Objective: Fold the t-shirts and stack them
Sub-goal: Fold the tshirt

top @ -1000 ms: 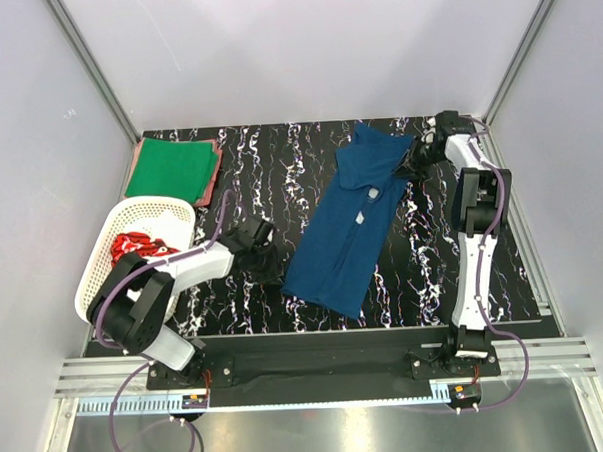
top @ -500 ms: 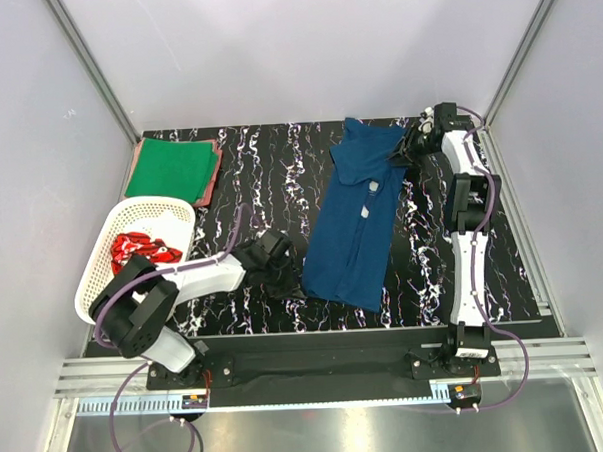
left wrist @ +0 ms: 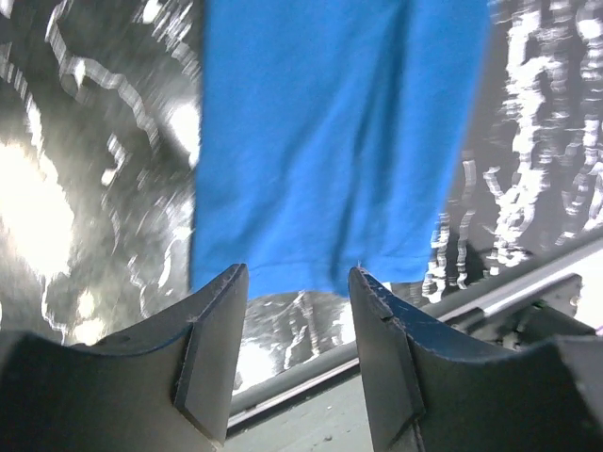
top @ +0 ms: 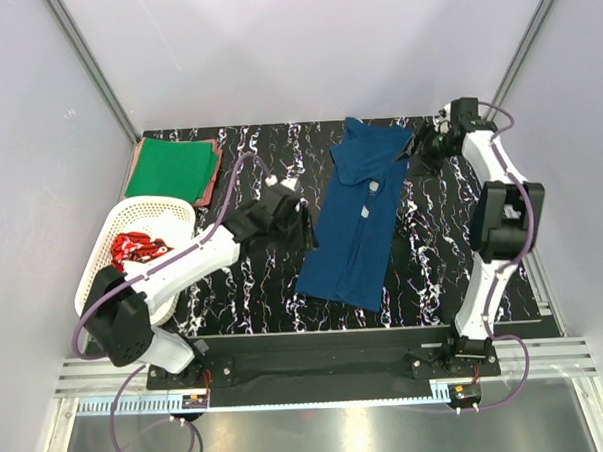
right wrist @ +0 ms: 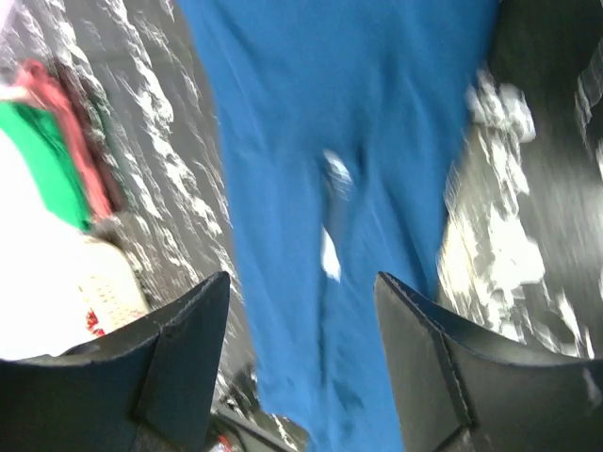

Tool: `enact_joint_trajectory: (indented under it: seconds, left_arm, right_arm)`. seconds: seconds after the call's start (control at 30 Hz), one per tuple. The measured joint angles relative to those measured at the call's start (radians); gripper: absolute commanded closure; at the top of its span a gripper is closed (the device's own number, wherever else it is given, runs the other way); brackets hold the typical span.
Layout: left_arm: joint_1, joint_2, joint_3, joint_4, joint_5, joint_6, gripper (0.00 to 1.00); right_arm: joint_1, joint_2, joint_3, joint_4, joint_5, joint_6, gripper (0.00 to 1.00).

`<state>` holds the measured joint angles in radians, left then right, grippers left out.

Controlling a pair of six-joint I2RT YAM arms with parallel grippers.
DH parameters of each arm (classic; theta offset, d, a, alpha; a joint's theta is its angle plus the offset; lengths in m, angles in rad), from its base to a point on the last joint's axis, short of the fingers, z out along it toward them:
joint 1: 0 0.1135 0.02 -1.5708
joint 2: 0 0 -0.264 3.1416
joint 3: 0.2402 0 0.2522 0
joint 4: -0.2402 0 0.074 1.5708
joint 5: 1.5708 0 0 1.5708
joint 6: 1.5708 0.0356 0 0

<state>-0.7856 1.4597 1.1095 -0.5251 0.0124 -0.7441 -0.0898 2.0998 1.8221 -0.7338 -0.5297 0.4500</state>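
**Navy tee spread on the table; both grippers with fingers apart**

Navy blue t-shirt [top: 353, 224] lies lengthwise on the black, white-veined table [top: 254, 288], right of centre. Its collar end is far and its hem is near. Two small white tags [top: 373, 190] show on the cloth below the collar; any writing on them is too small to read.

Left gripper [top: 299, 224] sits at the shirt's left edge, about mid-length. In its wrist view the fingers [left wrist: 212, 348] stand apart with nothing between them, and the hem lies flat on the table, well below the tips. They do not touch the cloth.

Right gripper [top: 425, 146] is at the far right, beside the shirt's sleeve. Its fingers [right wrist: 184, 367] also stand apart, with blue cloth below them; that view is blurred.

Green t-shirt [top: 172, 167] lies folded at the far left corner on top of the reddish-pink t-shirt [top: 213, 178], of which only an edge shows.

Red t-shirt [top: 134, 247] is crumpled inside the white lattice basket [top: 160, 202] at the left edge. Its white print is broken by folds and illegible. The left arm hides the basket's near end.
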Motion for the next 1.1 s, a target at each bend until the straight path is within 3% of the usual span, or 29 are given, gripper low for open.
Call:
enact_joint_trajectory:
  seconds: [0.23, 0.4, 0.63, 0.9, 1.1]
  left_arm:
    - [-0.010, 0.097, 0.066, 0.084, 0.108, 0.064, 0.48]
    - [-0.055, 0.188, 0.066, 0.122, 0.185, 0.084, 0.48]
    - [-0.137, 0.257, 0.061, 0.169, 0.222, 0.094, 0.48]
    - [-0.145, 0.264, 0.005, 0.180, 0.219, 0.093, 0.49]
    - [-0.148, 0.274, -0.006, 0.196, 0.225, 0.093, 0.52]
  right_arm:
    - [0.063, -0.344, -0.573, 0.042, 0.103, 0.038, 0.32]
    - [0.158, -0.512, -0.867, 0.041, 0.129, 0.085, 0.38]
    - [0.269, -0.649, -1.004, 0.069, 0.158, 0.175, 0.43]
    - [0.344, -0.814, -1.223, 0.095, 0.195, 0.301, 0.50]
    - [0.395, -0.873, -1.256, 0.121, 0.208, 0.360, 0.52]
